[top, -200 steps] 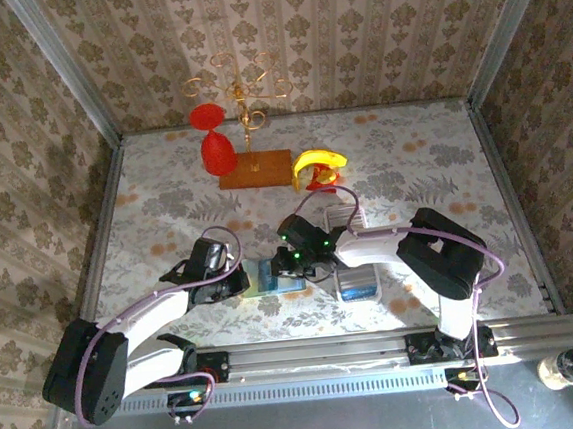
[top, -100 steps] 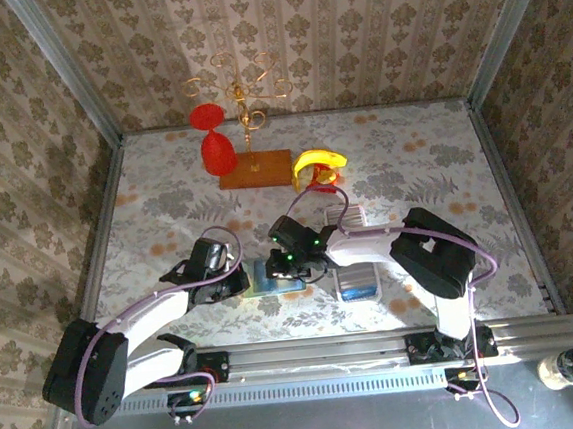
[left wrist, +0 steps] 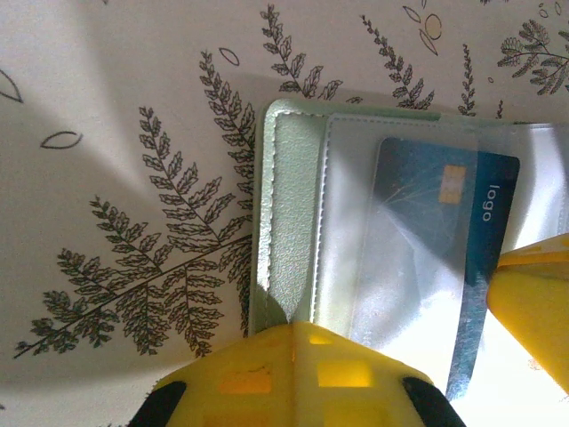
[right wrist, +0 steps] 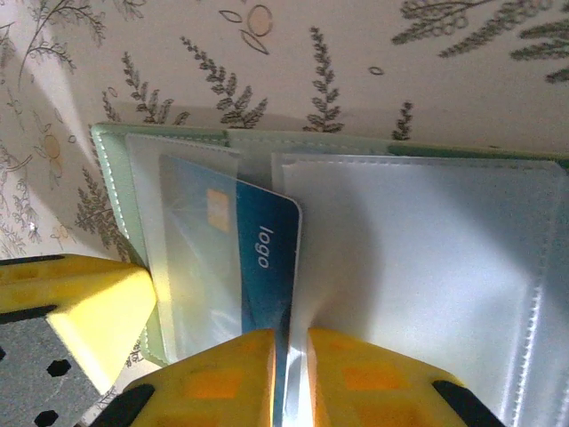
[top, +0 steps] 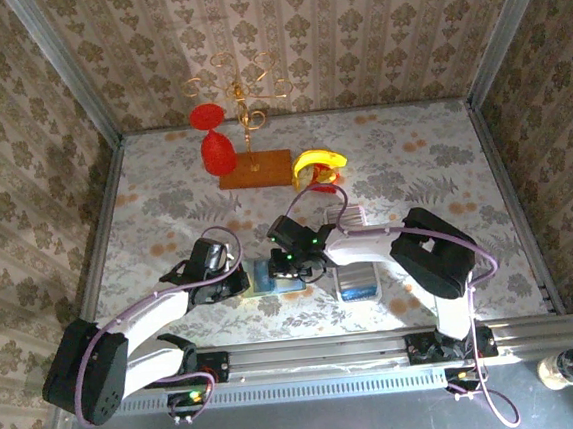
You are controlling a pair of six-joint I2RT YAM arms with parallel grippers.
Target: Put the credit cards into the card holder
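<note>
Nearly closed, the right claw [right wrist: 298, 345] is at the bare edge of the blue credit card [right wrist: 260, 258] without pinching it, its two yellow fingers [right wrist: 227, 378] slightly apart; only a thin gap, with the card's edge in view, shows between them. The card lies partly under a clear plastic pocket [right wrist: 191, 267] of the card holder [right wrist: 105, 151], with its chip covered and the word "logo" on the bare part.

The card holder, sage green, lies opened flat on the fern-printed tablecloth [left wrist: 133, 222]; a second, wider clear pocket [right wrist: 418, 258] lies just beside the card.

The left claw [left wrist: 289, 331] is fully closed with nothing between its fingers; its yellow tip rests on the near edge of the card holder [left wrist: 289, 205], touching the green border beside the stitched pocket. From that wrist the credit card [left wrist: 427, 205] shows through the plastic.

From above, the left claw [top: 236, 282] and right claw [top: 289, 265] meet from opposite sides over the card holder [top: 271, 280], near the front middle of the table; a long white tray [top: 357, 279] lies just right of it, under the right arm; well back stand a red wine glass [top: 218, 150] and a gold wire rack [top: 245, 90].
</note>
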